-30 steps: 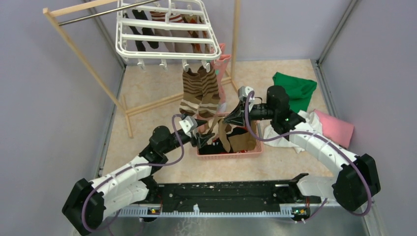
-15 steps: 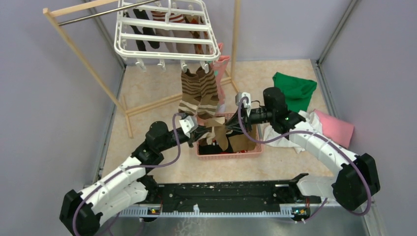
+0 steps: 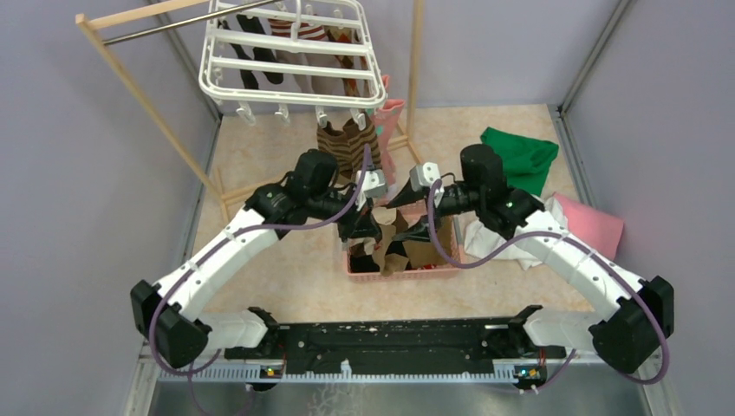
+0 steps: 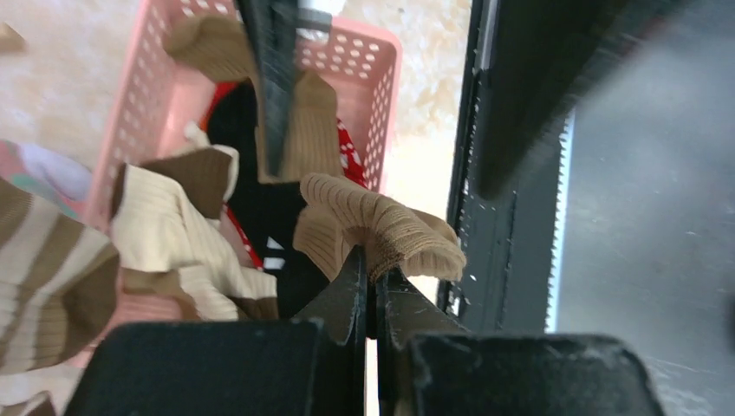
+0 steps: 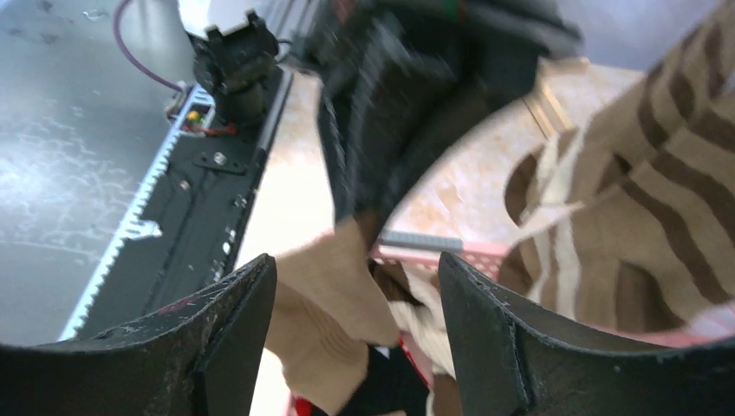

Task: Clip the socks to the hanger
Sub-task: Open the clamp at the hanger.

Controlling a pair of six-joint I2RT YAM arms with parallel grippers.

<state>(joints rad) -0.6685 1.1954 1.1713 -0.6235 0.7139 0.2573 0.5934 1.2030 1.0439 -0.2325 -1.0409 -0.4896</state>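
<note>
Tan ribbed sock point(image 4: 381, 230) is clamped by its cuff between the closed fingertips of the left gripper point(image 4: 373, 260), above the pink basket point(image 4: 364, 69). The right gripper point(image 5: 355, 286) faces it, jaws spread, gripping nothing. Beyond both grippers, the hanger point(image 3: 295, 94) carries clipped striped socks point(image 3: 347, 143).

The table point(image 3: 277, 251) is viewed from high above its near edge, with the base rail point(image 3: 390, 342) at 6 o'clock and the hanger point(image 3: 290, 65) at 11 o'clock. The left wrist view is taken close, past the left gripper point(image 4: 374, 264) at 6 o'clock, onto the pink basket point(image 4: 368, 65) at 12 o'clock. The right wrist view is taken as close, past the right gripper point(image 5: 355, 260), toward the rail at 10 o'clock. The basket and the tan sock point(image 4: 381, 225) are shared by all three.
</note>
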